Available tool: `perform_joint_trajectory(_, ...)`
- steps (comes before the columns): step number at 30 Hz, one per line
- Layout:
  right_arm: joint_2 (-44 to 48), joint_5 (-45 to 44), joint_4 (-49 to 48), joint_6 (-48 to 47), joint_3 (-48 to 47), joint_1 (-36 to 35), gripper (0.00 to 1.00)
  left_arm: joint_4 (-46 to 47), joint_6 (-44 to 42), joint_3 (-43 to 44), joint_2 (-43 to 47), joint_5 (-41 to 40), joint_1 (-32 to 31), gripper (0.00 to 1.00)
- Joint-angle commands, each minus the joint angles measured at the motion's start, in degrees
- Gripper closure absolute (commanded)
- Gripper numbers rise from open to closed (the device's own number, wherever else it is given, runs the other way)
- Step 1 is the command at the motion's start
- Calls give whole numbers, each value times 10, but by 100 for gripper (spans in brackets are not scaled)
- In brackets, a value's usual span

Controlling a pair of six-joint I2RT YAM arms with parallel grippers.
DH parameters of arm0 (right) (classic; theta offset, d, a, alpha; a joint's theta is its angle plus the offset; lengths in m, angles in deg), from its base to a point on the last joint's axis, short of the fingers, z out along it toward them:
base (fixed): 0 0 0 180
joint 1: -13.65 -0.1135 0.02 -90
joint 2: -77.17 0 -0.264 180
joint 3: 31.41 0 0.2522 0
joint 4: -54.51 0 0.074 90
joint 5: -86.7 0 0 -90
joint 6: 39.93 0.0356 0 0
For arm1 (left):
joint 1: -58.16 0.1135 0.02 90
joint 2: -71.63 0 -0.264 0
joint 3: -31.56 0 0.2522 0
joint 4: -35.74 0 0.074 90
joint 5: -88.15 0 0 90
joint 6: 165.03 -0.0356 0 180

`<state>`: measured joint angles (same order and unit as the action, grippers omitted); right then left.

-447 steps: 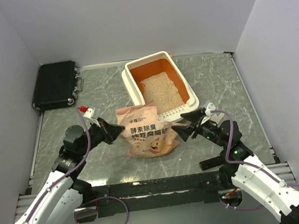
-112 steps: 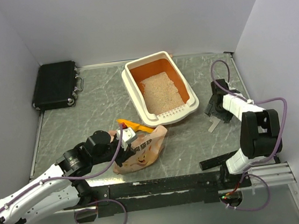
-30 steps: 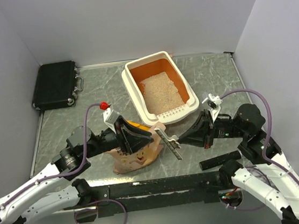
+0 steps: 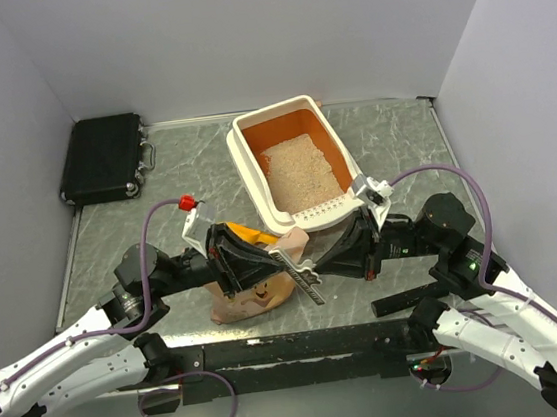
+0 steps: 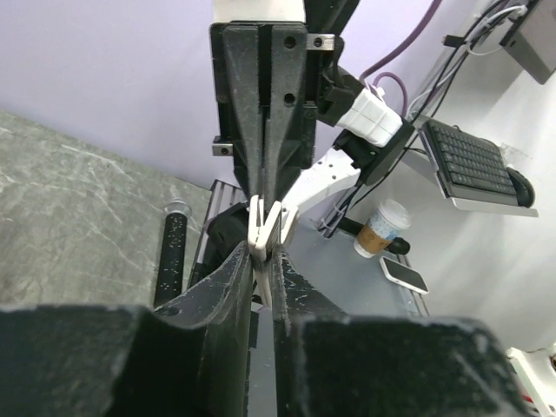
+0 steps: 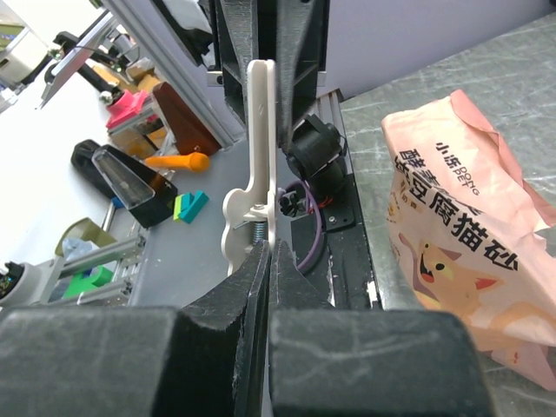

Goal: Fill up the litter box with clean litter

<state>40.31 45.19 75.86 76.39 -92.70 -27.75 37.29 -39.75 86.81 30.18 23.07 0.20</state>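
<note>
The litter box [image 4: 250, 167], cream outside and orange inside, stands at the back centre with pale clean litter [image 4: 299, 171] spread in it. In front of it a long white bag clip [image 4: 305, 278] hangs in the air between both arms. My right gripper [image 4: 318, 267] is shut on one end of the clip [image 6: 261, 148]. My left gripper [image 4: 282, 258] faces it from the left, its fingers [image 5: 234, 278] closing on the clip's [image 5: 263, 228] other end. Below them the peach-pink bag [image 4: 258, 293] lies on the table.
A yellow-orange scoop [image 4: 246, 234] pokes out behind the left gripper, near the bag [image 6: 469, 252]. A black case [image 4: 104, 158] lies at the back left. White walls close in the grey marbled table [image 4: 402, 144] on three sides.
My right gripper has carried the clip leftward to the left gripper. The left jaws, open a second ago, are closing onto the clip.
</note>
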Motion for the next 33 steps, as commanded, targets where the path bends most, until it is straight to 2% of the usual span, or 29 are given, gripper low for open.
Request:
perform_joint_trajectory(1,-2,-16,-43,7,3,-8,100,28,-10,-3,4,23,-3,87)
perform_joint_trajectory(7,-11,-19,-43,7,-3,-17,100,33,-11,-8,15,26,-4,98)
perform_joint_trajectory(9,-13,-13,-44,7,-2,-19,100,32,-14,-10,16,27,-3,99)
perform_joint_trajectory(10,-13,-11,-46,8,0,-21,92,31,-13,-10,20,25,-4,99)
perform_joint_trajectory(12,-13,-9,-49,12,2,-20,62,30,-14,-9,23,24,-4,99)
perform_joint_trajectory(14,-8,-18,-43,12,5,-20,48,23,-17,-7,26,24,-4,99)
perform_joint_trajectory(15,-2,-23,-41,8,5,-21,35,21,-17,-7,26,26,-4,99)
perform_joint_trajectory(18,8,-38,-15,-6,-4,-21,23,11,-20,-5,30,27,-4,99)
perform_joint_trajectory(24,31,-54,42,-48,-27,-20,18,8,-17,-12,44,25,-4,99)
perform_joint_trajectory(33,27,8,-10,-16,-10,-21,18,0,-16,-6,49,28,-4,99)
